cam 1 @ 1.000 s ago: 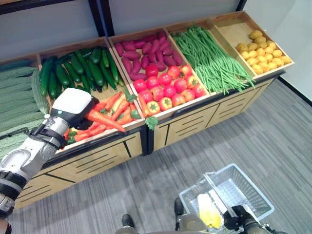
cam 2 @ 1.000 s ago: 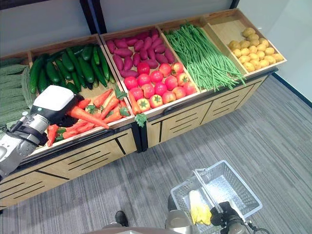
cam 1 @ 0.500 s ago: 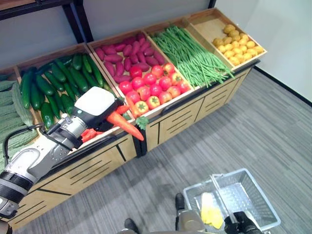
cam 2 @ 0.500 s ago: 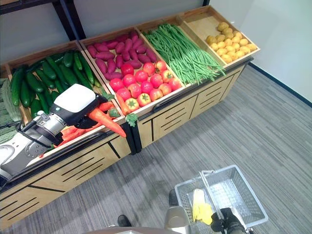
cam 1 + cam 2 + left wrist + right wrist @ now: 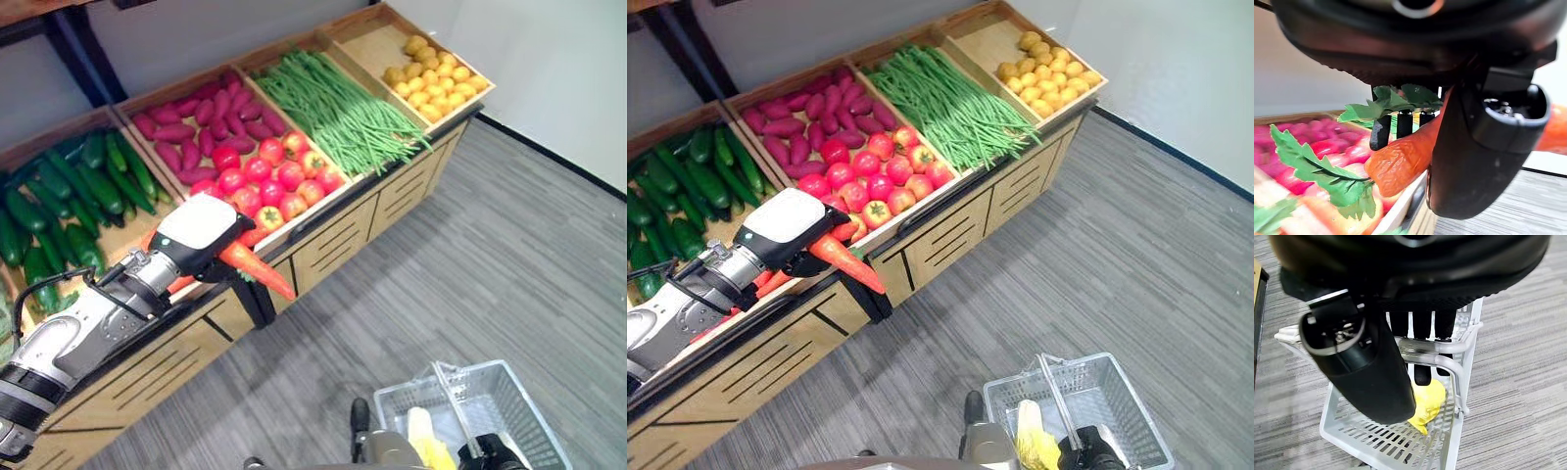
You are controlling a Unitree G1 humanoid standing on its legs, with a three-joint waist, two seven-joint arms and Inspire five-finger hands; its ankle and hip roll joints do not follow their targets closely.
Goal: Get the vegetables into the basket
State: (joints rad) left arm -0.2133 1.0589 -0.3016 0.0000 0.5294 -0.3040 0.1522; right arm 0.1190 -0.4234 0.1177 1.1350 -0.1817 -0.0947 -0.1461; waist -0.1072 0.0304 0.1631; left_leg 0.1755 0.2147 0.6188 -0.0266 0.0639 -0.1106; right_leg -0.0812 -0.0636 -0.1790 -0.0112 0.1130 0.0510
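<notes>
Now the left hand has its fingers clenched around a long orange carrot; the right hand grips the light grey plastic basket's handle.

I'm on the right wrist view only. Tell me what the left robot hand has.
Observer: The left robot hand is curled round a carrot, held out past the front edge of the produce stand.
Operator: Report the basket's position.
Observer: The basket hangs over the grey floor, away from the stand, carried by the right robot hand.
Operator: Describe the carrot's top.
Observer: Green leaves show in the left wrist view.
</notes>
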